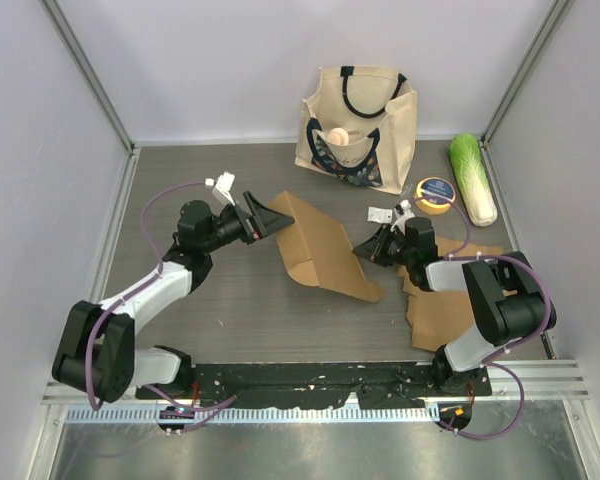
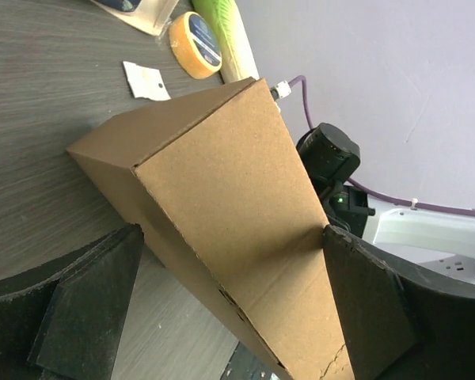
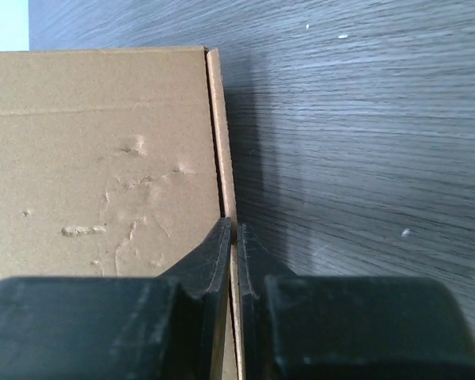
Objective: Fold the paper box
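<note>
Two arms meet at one paper box (image 1: 320, 250), a brown cardboard piece lying near the middle of the dark wood-grain table (image 1: 230, 310) and running from far left to near right. It is only part-folded: the left wrist view shows it raised into a sloping ridge, with one broad panel tilted up from a creased edge.

At the box's far left corner is the left gripper (image 1: 268, 216), its jaws spread wide. From the wrist, its black fingers (image 2: 95, 293) stand one on each side of the ridge with the cardboard between them. The right-hand finger lies against the edge of the panel, but I cannot tell whether the other one touches.

At the box's right edge, the right gripper (image 1: 364, 251) has its jaws pressed nearly together. The right wrist view shows them pinching a thin cardboard edge beside a flat, dimpled panel, with bare table to the right of it.

More flat cardboard (image 1: 435, 320) lies on the near right under the right arm. Whether it touches the box is unclear.

A cream tote bag (image 1: 358, 125) with dark handles stands by the far wall, and a peach-coloured round thing (image 1: 337, 135) shows at its front. To its right lies a yellow tape roll (image 1: 436, 195), just beside a pale green napa cabbage (image 1: 474, 178) on the far right. A small white tag (image 1: 380, 215) rests on the table just beyond the right gripper
</note>
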Tool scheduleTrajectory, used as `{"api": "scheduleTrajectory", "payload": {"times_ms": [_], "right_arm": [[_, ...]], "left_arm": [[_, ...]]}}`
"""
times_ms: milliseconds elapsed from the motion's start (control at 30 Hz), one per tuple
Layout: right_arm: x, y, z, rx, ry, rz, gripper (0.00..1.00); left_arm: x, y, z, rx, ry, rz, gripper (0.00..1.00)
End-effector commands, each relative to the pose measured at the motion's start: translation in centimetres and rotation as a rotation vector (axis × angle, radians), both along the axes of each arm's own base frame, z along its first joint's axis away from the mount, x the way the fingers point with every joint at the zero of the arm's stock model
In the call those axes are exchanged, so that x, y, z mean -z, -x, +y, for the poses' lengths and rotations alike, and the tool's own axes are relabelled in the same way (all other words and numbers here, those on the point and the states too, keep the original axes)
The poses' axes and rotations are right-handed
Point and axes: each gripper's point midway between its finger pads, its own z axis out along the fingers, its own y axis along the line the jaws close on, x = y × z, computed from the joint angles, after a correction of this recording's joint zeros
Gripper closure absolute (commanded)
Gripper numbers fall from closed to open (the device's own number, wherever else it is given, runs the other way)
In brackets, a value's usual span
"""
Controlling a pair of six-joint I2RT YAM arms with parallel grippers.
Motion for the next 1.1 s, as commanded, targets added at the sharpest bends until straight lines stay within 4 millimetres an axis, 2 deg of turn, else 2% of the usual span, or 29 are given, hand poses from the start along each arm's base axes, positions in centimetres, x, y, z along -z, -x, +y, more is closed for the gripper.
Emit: {"api": "scheduleTrajectory", "payload": {"times_ms": [0,67,100,233,400,533,567,600,667,800,833,967,1000,1067], "right_arm": [[-0.9,0.9,1.4,-0.077,0.045,-0.020,0.87],[-1.0,1.0,1.6,-0.081,0.057,-0.029,0.88],[-1.0,1.2,1.9,-0.089,0.060,-0.029,0.88],[-0.9,1.1,2.5,-0.100,0.064,-0.032,0.88],[-0.9,1.1,3.1,-0.109,0.053,-0.032,0.88],[-1.4,1.1,3.3,-0.107,0.061,-0.050,0.87],[-1.3,1.3,3.3,-0.113,0.072,-0.047,0.88],[-1.4,1.3,3.3,-0.112,0.080,-0.053,0.87],[-1.6,1.2,3.1,-0.104,0.107,-0.067,0.88],[-1.8,1.3,3.1,-0.105,0.190,-0.097,0.87],[-1.8,1.2,2.9,-0.093,0.217,-0.095,0.86],[-3.4,1.2,3.0,-0.094,0.286,-0.151,0.78],[-4.3,0.9,3.1,-0.100,0.312,-0.181,0.72],[-4.6,1.1,2.6,-0.091,0.363,-0.175,0.63]], "left_arm": [[2.0,1.6,1.1,-0.045,-0.081,0.083,0.00],[2.5,2.3,1.8,-0.067,-0.107,0.098,0.00],[1.5,2.8,2.2,-0.083,-0.099,0.075,0.01],[0.8,3.9,3.5,-0.152,-0.105,0.097,0.00],[0.4,4.3,3.5,-0.174,-0.044,0.177,0.00],[0.8,4.8,3.3,-0.177,-0.042,0.215,0.00],[0.4,4.9,3.4,-0.185,-0.045,0.207,0.00],[1.1,4.8,3.8,-0.218,-0.070,0.230,0.00],[0.8,4.8,3.9,-0.240,-0.082,0.231,0.00],[1.9,4.9,5.4,-0.319,-0.141,0.274,0.01],[1.9,4.9,5.6,-0.331,-0.152,0.281,0.03],[2.7,5.6,5.7,-0.333,-0.158,0.346,0.29],[2.7,5.6,5.7,-0.334,-0.153,0.358,0.33],[3.0,6.0,5.8,-0.337,-0.161,0.397,0.41]]}}
